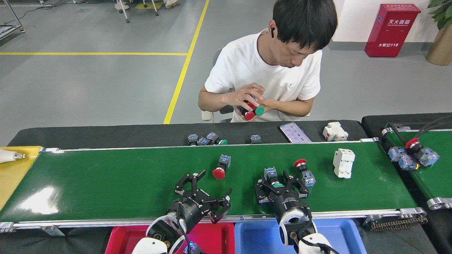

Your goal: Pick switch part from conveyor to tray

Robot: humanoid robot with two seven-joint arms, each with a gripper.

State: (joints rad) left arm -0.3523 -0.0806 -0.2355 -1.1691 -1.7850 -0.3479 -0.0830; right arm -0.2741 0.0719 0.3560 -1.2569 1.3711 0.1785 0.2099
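Right hand (279, 188) sits low on the conveyor (106, 183) at lower centre, fingers spread around the green-capped switch (273, 178) but not yet closed, judged ready to grip. Left hand (204, 197), also spread and empty, moves toward the red-capped switch (221, 168). Each switch has a round cap on a grey-blue body, lying on its side. Red tray (215, 234) and blue tray (257, 236) sit just below.

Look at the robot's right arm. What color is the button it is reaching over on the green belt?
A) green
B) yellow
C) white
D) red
A: the right end effector sits over the switch with the green button on the conveyor, its fingers spread on either side of the green cap.
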